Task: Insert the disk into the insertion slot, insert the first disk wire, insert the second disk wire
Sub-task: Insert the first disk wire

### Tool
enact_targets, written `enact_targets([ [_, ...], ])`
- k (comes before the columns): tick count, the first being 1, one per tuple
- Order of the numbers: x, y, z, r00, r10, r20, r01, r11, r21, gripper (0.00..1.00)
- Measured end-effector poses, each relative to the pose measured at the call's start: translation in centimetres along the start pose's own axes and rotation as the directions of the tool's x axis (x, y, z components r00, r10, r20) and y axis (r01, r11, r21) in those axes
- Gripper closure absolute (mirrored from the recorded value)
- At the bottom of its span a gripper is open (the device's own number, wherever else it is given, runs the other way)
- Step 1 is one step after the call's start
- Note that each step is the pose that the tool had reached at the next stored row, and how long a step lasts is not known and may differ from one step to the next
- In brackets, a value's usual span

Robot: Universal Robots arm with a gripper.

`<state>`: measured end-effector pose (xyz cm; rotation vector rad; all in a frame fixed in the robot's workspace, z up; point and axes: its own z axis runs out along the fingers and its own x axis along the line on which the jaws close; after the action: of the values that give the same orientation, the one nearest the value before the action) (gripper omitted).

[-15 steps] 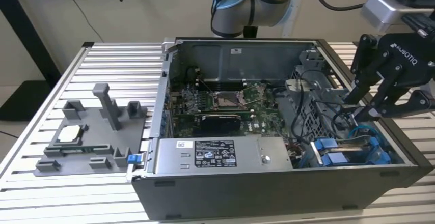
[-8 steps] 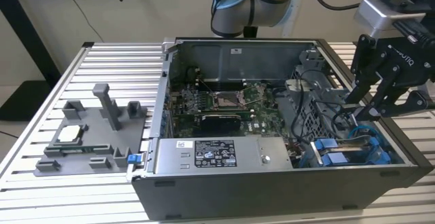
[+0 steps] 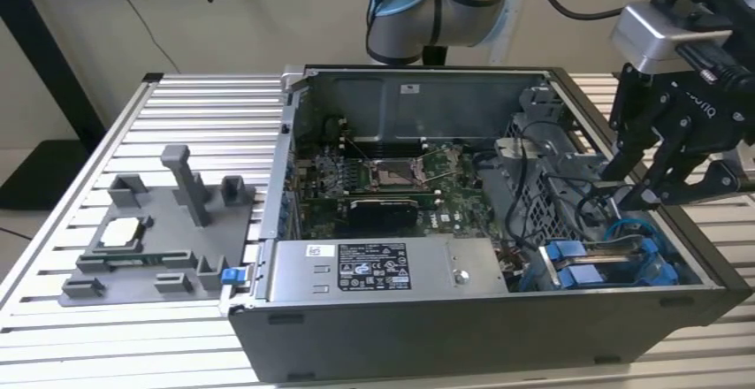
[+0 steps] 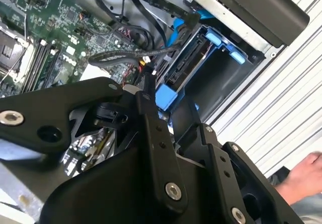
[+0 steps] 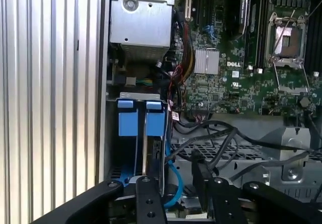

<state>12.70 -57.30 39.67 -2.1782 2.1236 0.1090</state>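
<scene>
Jaws apart, above the disk (image 4: 190,58) seated in the insertion slot (image 4: 221,75).

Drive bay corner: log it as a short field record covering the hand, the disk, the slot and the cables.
hand: open, holding nothing, hovering over the bay corner at the exterior view's right
disk: on edge in its blue carrier, inside the insertion slot
insertion slot: grey bay along the case wall, blue tabs at the end nearest the power supply
blue cable: curves alongside the disk, ends hidden
black cables: loose across the perforated metal beside the bay
plugged into disk: cannot tell
</scene>
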Motion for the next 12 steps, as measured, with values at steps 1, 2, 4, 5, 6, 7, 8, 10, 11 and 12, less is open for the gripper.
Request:
enact_targets([
  [1,-0.02,0.02,0.07,1.0000,-0.001,0.0007,0.001,1.0000,0.0060,0.00],
  [2,-0.04,0.04,0.13,1.0000,-0.002,0.0011,0.002,0.9999,0.0119,0.00],
  [4,-0.13,0.19,0.31,1.0000,-0.003,0.0033,0.003,0.9997,0.0224,0.00],
  [5,-0.21,0.36,0.39,1.0000,-0.003,0.0038,0.003,0.9997,0.0261,0.00],
  [6,-0.35,0.59,0.48,1.0000,-0.004,0.0039,0.004,0.9995,0.0302,0.00],
  [7,-0.50,0.81,0.56,1.0000,-0.004,0.0038,0.004,0.9994,0.0338,0.00],
  [8,-0.67,0.97,0.66,1.0000,-0.005,0.0042,0.004,0.9993,0.0371,0.00],
  [10,-0.93,1.05,0.87,1.0000,-0.005,0.0055,0.005,0.9991,0.0430,0.00],
  [11,-1.01,1.06,0.98,1.0000,-0.006,0.0057,0.005,0.9989,0.0471,0.00],
  [12,-1.06,1.07,1.09,1.0000,-0.006,0.0057,0.006,0.9987,0.0512,0.00],
])
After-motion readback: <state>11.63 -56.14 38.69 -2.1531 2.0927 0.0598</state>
